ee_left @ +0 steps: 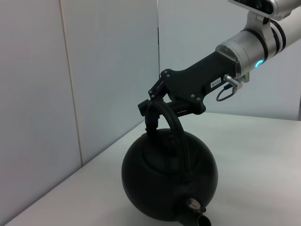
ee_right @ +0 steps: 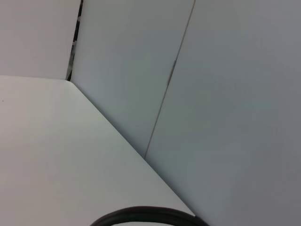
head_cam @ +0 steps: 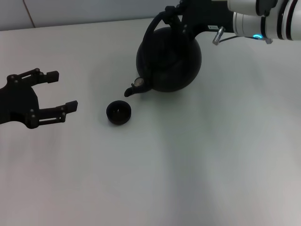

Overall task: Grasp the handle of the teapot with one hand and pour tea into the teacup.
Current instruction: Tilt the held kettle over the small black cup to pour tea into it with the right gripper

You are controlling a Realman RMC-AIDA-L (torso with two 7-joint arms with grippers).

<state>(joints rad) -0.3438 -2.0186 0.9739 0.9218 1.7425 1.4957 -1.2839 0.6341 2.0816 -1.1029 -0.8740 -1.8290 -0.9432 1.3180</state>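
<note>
Teapot [ee_left: 169, 181] spout tip and handle [ee_right: 146, 215] arc mostly in view

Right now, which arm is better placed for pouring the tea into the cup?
The right: the right gripper is shut on the handle and the teapot is tilted, spout toward the teacup. The left gripper hangs open, apart.

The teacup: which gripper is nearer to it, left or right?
Left. The left gripper is beside the teacup, open; the right gripper is farther, shut on the teapot handle.

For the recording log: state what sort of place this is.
Probably a lab or test bench, not a kitchen: a bare white table, plain grey wall panels, and only a teapot and teacup set out between two robot arms.
</note>
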